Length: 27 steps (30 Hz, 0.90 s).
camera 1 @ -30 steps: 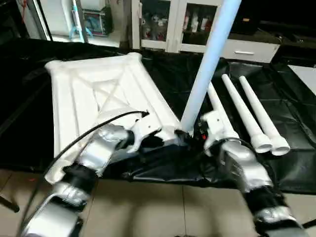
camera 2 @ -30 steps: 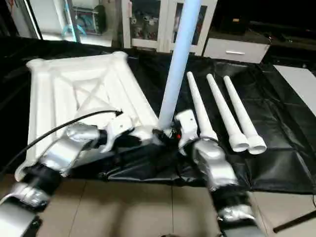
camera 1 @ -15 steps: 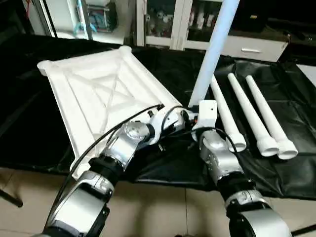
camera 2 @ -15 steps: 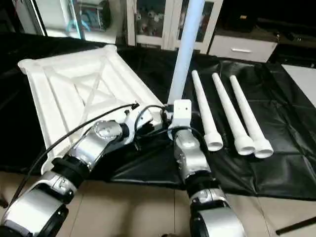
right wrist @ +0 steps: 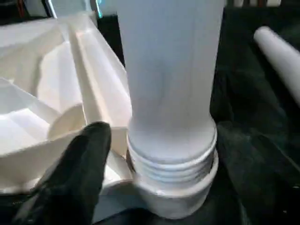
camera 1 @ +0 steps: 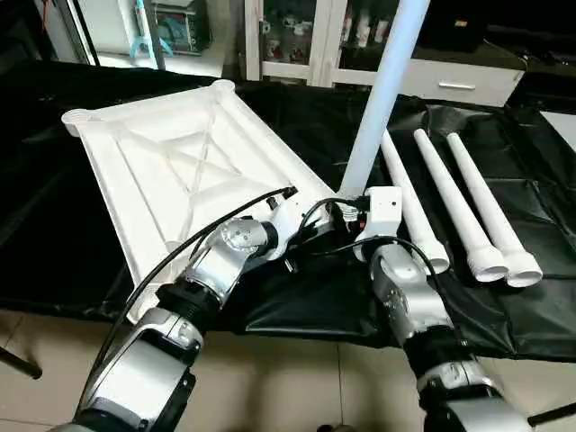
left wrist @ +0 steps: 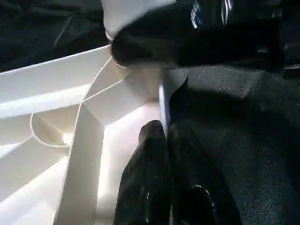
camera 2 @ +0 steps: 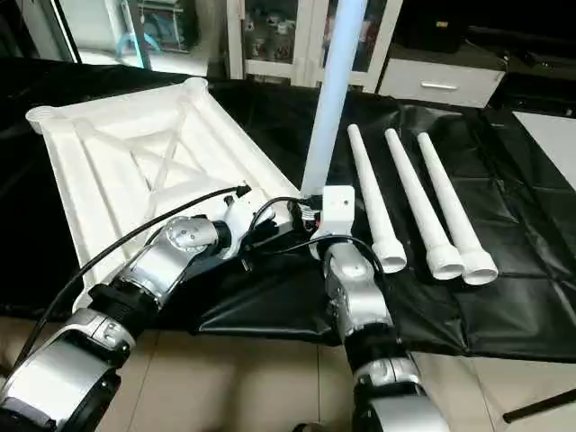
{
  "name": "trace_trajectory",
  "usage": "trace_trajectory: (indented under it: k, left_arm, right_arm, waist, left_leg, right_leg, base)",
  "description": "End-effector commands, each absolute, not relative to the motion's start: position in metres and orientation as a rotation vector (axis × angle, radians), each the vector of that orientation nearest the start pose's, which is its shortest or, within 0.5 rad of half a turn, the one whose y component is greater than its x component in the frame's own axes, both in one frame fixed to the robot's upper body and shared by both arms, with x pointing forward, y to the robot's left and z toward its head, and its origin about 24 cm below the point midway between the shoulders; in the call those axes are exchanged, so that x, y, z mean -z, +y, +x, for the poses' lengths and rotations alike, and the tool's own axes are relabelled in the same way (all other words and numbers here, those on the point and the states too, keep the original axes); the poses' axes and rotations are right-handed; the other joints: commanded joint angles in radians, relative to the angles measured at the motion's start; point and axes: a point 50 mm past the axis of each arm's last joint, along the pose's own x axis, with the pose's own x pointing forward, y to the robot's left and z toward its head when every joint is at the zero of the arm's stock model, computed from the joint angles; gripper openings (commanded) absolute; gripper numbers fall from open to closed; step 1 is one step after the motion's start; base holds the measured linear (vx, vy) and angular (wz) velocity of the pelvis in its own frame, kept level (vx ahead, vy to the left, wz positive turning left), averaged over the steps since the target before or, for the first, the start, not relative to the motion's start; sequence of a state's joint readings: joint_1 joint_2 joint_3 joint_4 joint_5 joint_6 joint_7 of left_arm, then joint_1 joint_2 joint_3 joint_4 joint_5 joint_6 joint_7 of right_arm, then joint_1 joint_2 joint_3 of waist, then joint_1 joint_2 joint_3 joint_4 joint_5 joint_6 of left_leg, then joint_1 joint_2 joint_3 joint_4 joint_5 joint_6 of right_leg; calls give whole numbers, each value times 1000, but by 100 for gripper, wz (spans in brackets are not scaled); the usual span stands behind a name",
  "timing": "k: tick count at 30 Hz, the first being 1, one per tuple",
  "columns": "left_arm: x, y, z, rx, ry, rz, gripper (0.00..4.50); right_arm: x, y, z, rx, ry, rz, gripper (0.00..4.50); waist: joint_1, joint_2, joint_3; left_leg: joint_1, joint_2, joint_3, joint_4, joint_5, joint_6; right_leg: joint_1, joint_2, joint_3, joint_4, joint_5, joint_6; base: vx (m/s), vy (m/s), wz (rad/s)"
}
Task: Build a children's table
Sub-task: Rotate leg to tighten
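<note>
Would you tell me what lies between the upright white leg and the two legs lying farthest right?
One more white tapered tube leg lies on the black sheet between the upright leg and the rightmost pair, seen in the left eye view.

Upright leg [camera 1: 382, 99] top cut off

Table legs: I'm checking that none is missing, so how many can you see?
4: one leg upright in the tabletop's near corner socket; three legs flat, side by side on the black sheet.
</note>
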State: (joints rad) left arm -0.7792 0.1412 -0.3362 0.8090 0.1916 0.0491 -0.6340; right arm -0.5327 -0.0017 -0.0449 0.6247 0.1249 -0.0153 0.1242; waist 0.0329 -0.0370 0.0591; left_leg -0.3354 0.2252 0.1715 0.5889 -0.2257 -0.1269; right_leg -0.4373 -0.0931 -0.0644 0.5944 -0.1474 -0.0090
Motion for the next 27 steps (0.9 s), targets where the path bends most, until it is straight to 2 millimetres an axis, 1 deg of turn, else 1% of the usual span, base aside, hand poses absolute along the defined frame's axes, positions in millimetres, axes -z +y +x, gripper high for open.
trace_trajectory:
  k: [1, 2, 3, 4, 5, 6, 7, 8, 9, 10, 11, 12, 13, 15, 16, 17, 19, 20, 21, 22, 23, 24, 25, 27]
  left_arm:
    - [-62, 67, 358, 958, 244, 654, 0]
    - [-64, 67, 359, 954, 227, 658, 0]
    - [-64, 67, 359, 953, 223, 660, 0]
    - [-69, 66, 362, 941, 188, 671, 0]
    - [-69, 66, 362, 941, 188, 671, 0]
    - [-70, 66, 363, 937, 180, 675, 0]
    - [-72, 67, 366, 909, 160, 690, 0]
    - [-71, 68, 367, 910, 159, 726, 0]
    - [-71, 68, 367, 911, 159, 734, 0]
    - [-71, 69, 369, 894, 168, 725, 44]
    - [-72, 70, 370, 875, 176, 675, 55]
    - [-74, 71, 372, 859, 175, 636, 55]
    - [-77, 71, 373, 849, 175, 577, 60]
    - [-81, 72, 375, 827, 157, 547, 92]
    - [-83, 73, 377, 809, 142, 538, 92]
    - [-88, 74, 379, 784, 119, 520, 101]
    - [-95, 78, 382, 735, 83, 493, 121]
    - [-99, 80, 383, 729, 69, 479, 121]
    - [-100, 82, 383, 729, 62, 472, 121]
    - [-103, 85, 382, 745, 70, 424, 141]
    - [-103, 85, 382, 745, 70, 424, 141]
    - [-106, 88, 379, 801, 81, 378, 141]
    - [-106, 92, 371, 906, 107, 354, 141]
    - [-103, 97, 360, 1010, 138, 363, 141]
  right_arm:
    - [-70, -123, 344, -192, -3, 137, 379]
    - [-73, -125, 342, -193, -19, 141, 379]
    - [-74, -125, 341, -194, -21, 141, 379]
    - [-78, -128, 336, -205, -38, 138, 379]
    - [-78, -128, 336, -205, -38, 138, 379]
    - [-78, -129, 335, -213, -41, 135, 379]
    - [-80, -131, 329, -223, -46, 115, 379]
    - [-80, -132, 324, -233, -48, 94, 379]
    - [-80, -132, 323, -236, -48, 90, 379]
    - [-79, -134, 321, -231, -46, 91, 382]
    - [-79, -135, 318, -229, -43, 102, 382]
    - [-79, -135, 317, -227, -43, 107, 382]
    - [-79, -137, 315, -222, -45, 124, 382]
    - [-80, -140, 312, -222, -52, 134, 382]
    - [-81, -140, 311, -224, -54, 132, 382]
    - [-82, -141, 309, -240, -60, 139, 382]
    - [-85, -143, 304, -262, -70, 142, 382]
    - [-87, -143, 302, -287, -72, 146, 382]
    - [-87, -142, 300, -304, -71, 148, 382]
    - [-89, -142, 297, -328, -72, 150, 382]
    - [-89, -142, 297, -328, -72, 150, 382]
    - [-91, -141, 294, -375, -70, 161, 382]
    - [-93, -139, 288, -447, -60, 163, 382]
    - [-94, -137, 283, -521, -38, 163, 382]
  waist:
    - [1, 5, -60]
    - [3, 4, -57]
    - [5, 5, -59]
    - [4, 5, -60]
    - [4, 5, -58]
    - [5, 8, -58]
    - [4, 15, -57]
    - [5, 13, -58]
    - [6, 11, -58]
    - [5, 13, -57]
    - [5, 12, -56]
    - [5, 14, -55]
    - [5, 12, -55]
    - [5, 12, -54]
    - [4, 12, -55]
    - [5, 15, -56]
    - [5, 14, -59]
    - [6, 16, -56]
    - [6, 17, -55]
    - [6, 18, -55]
    - [6, 17, -53]
    - [10, 18, -52]
    - [8, 17, -51]
    - [11, 16, -48]
  left_leg:
    - [-12, -12, 17, -74, -118, 70]
    - [-12, -14, 19, -73, -119, 74]
    - [-10, -14, 18, -73, -113, 76]
    - [-9, -12, 18, -73, -106, 78]
    - [-11, -13, 17, -74, -104, 80]
    - [-10, -12, 17, -74, -104, 78]
    - [-10, -13, 16, -74, -109, 75]
    - [-8, -12, 17, -73, -108, 75]
    - [-10, -13, 17, -73, -108, 75]
    - [-12, -13, 16, -73, -109, 73]
    - [-12, -15, 18, -72, -115, 72]
    - [-13, -16, 17, -72, -115, 71]
    - [-14, -15, 17, -73, -123, 71]
    - [-16, -16, 16, -72, -114, 74]
    - [-16, -15, 16, -71, -104, 81]
    - [-17, -15, 15, -69, -86, 89]
    - [-17, -15, 15, -66, -56, 105]
    - [-16, -15, 16, -65, -55, 115]
    - [-17, -15, 16, -66, -59, 120]
    - [-17, -14, 15, -67, -61, 125]
    - [-16, -13, 17, -67, -68, 124]
    - [-14, -11, 17, -67, -72, 123]
    - [-15, -10, 18, -68, -74, 123]
    - [-17, -6, 17, -72, -76, 125]
  right_leg:
    - [71, -26, 36, -55, -146, -224]
    - [71, -24, 36, -59, -142, -214]
    - [71, -24, 36, -57, -133, -213]
    - [71, -24, 36, -55, -116, -216]
    - [71, -23, 36, -56, -115, -215]
    - [71, -24, 36, -54, -112, -217]
    - [71, -23, 36, -55, -113, -220]
    - [71, -23, 37, -55, -99, -220]
    - [73, -23, 37, -58, -104, -216]
    - [74, -24, 37, -56, -106, -217]
    - [74, -24, 38, -58, -118, -219]
    - [75, -25, 38, -57, -123, -221]
    - [75, -26, 38, -60, -139, -222]
    - [75, -27, 38, -60, -141, -225]
    - [74, -25, 38, -58, -123, -229]
    - [76, -25, 38, -53, -91, -237]
    - [76, -22, 37, -47, -29, -251]
    - [74, -22, 37, -47, -18, -255]
    - [76, -22, 36, -48, -20, -258]
    - [75, -23, 36, -47, -31, -262]
    - [74, -23, 36, -49, -39, -264]
    - [74, -26, 37, -48, -47, -271]
    - [73, -25, 37, -47, -51, -274]
    - [75, -26, 38, -45, -61, -279]
  base:
    - [0, 0, 0]
    - [0, 0, 0]
    - [0, 0, 0]
    - [0, 0, 0]
    - [0, 0, 0]
    - [0, 0, 0]
    - [0, 0, 0]
    - [0, 0, 0]
    - [0, 0, 0]
    - [0, 0, 0]
    - [0, 0, 0]
    - [0, 0, 0]
    - [0, 0, 0]
    - [0, 0, 0]
    - [0, 0, 0]
    - [0, 0, 0]
    - [0, 0, 0]
    - [0, 0, 0]
    - [0, 0, 0]
    - [0, 0, 0]
    - [0, 0, 0]
    - [0, 0, 0]
    - [0, 0, 0]
    - [0, 0, 0]
